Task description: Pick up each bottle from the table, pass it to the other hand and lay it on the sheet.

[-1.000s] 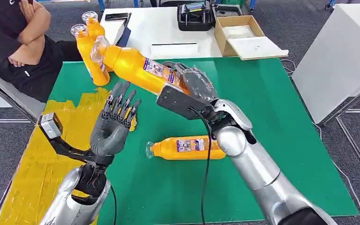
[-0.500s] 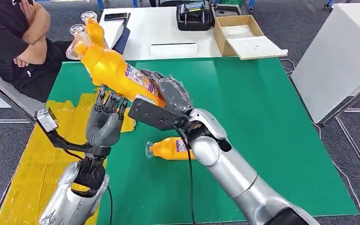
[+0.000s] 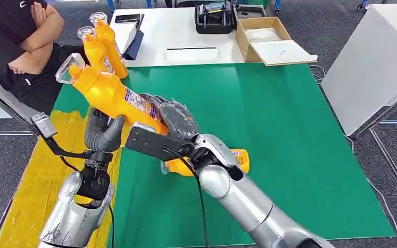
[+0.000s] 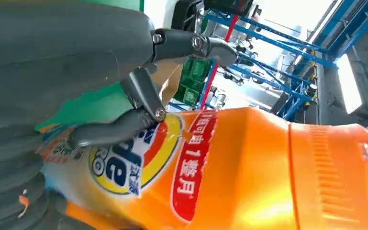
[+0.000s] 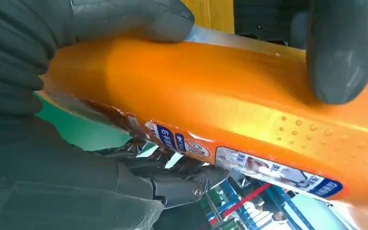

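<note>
My right hand grips the lower end of an orange bottle and holds it slanted above the table, clear cap up and to the left. My left hand is held open at the middle of that bottle from below, thumb against its side. In the left wrist view dark fingers curl over the label of the bottle. In the right wrist view my right hand clasps the orange body. Another bottle lies on the green table, partly hidden by my right arm. The yellow sheet lies at the left.
Two more orange bottles stand at the table's far left corner. A person sits with folded arms just beyond that corner. Behind is a white table with a cardboard box and a black device.
My right arm has carried the bottle leftward and lower, toward the sheet side. My left hand, still open, has moved sideways and is now at the bottle.
</note>
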Controlling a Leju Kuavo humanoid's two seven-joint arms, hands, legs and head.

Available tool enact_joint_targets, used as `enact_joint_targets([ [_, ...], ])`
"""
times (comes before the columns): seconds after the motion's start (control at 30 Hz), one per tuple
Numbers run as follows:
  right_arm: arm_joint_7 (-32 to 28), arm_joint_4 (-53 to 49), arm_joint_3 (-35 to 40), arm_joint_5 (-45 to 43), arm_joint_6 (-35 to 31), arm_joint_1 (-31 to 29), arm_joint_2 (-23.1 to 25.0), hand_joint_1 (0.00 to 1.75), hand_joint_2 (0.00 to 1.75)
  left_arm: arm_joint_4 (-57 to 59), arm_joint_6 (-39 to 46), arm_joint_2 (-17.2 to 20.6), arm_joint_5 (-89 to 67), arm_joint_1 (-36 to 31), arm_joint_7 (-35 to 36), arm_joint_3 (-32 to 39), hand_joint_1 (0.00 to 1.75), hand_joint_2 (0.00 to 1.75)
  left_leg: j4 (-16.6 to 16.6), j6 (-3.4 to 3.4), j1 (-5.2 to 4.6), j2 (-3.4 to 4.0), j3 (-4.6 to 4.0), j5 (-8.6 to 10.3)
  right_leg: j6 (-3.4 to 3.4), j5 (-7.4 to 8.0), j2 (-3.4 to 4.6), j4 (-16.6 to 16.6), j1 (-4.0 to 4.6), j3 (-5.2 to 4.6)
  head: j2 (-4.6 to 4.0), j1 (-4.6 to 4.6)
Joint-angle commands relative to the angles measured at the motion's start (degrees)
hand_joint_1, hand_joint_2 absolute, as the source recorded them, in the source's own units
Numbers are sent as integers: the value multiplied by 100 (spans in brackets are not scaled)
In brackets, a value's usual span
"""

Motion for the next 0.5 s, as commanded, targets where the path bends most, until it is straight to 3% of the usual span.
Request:
enact_joint_targets([
  [0.03, -28, 105, 386, 136, 201, 266, 16, 175, 175, 501, -30, -230, -21, -542, 37, 156, 0, 175, 1, -10, 6, -22, 14, -3, -1, -9, -35, -5, 8, 24, 0, 4],
  [0.5, -27, 26, 359, 333, 342, 457, 73, 175, 175, 466, 61, -213, -6, -567, 114, 398, 0, 175, 0, -13, 5, -23, 20, -5, -1, -12, -38, -3, 6, 29, 0, 0],
])
